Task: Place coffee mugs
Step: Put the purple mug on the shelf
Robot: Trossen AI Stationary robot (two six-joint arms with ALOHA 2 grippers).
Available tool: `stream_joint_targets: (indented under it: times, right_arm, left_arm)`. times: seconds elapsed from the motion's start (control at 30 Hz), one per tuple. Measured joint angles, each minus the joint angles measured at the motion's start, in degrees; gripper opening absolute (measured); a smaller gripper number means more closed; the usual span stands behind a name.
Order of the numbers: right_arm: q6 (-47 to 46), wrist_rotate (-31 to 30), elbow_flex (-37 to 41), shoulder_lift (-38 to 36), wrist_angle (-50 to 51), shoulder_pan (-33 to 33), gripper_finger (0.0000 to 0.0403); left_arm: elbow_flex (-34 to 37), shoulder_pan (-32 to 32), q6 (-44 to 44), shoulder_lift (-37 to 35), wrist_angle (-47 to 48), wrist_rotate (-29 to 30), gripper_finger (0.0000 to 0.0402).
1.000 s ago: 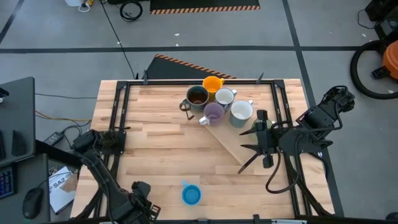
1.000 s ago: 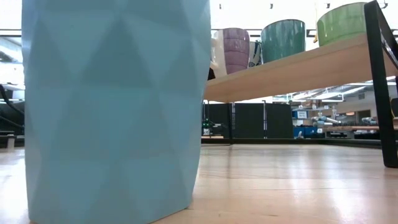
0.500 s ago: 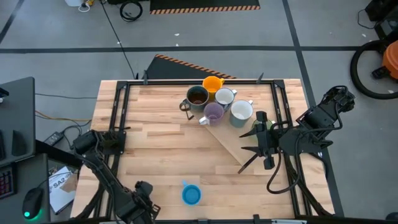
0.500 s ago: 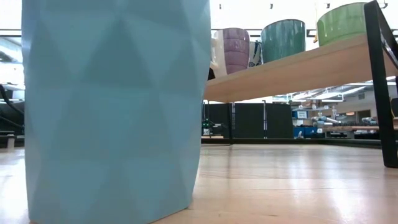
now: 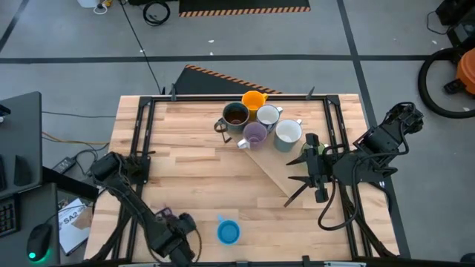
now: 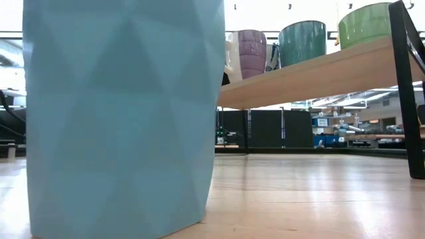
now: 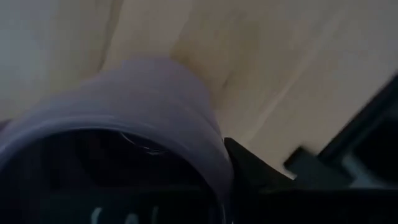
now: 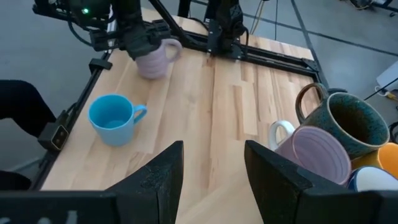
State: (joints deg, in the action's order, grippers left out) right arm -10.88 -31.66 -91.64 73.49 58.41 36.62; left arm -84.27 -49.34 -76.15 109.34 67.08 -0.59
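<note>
Left gripper [image 5: 172, 239]: fingers closed on the rim of a purple mug [image 8: 154, 58], held at the tabletop's [image 5: 193, 170] near-left corner. The blue mug [image 5: 228, 231] stands just beside those fingers, toward the right arm. Right gripper [image 8: 211, 165]: fingers spread wide, empty, beside the clustered mugs [image 5: 260, 124] on the raised board.

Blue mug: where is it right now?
In the high view the blue mug stands alone on the table's near edge, just right of the left gripper, which holds a purple mug, far from the cluster on the raised board.
</note>
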Motion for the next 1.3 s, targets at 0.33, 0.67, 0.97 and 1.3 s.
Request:
stream_joint_targets:
  times: [0.33,0.67,0.97,1.3]
  right_arm:
    - [-3.4,0.4,0.0,0.0,1.2,0.0,0.0176]
    - [-9.6,0.4,0.0,0.0,2.1,0.0,0.0176]
    - [-13.5,1.5,0.0,0.0,2.4,0.0,0.0176]
    - [-13.5,1.6,0.0,0.0,2.4,0.0,0.0176]
  left_arm:
    - [-14.2,7.1,48.4,-1.0,10.8,14.2,0.0032]
    - [-20.8,18.8,64.3,-1.0,12.1,12.4,0.0032]
    - [-18.4,32.0,60.2,-0.9,2.4,5.6,0.0032]
    - [-18.4,38.7,53.1,5.9,0.7,1.1,0.0032]
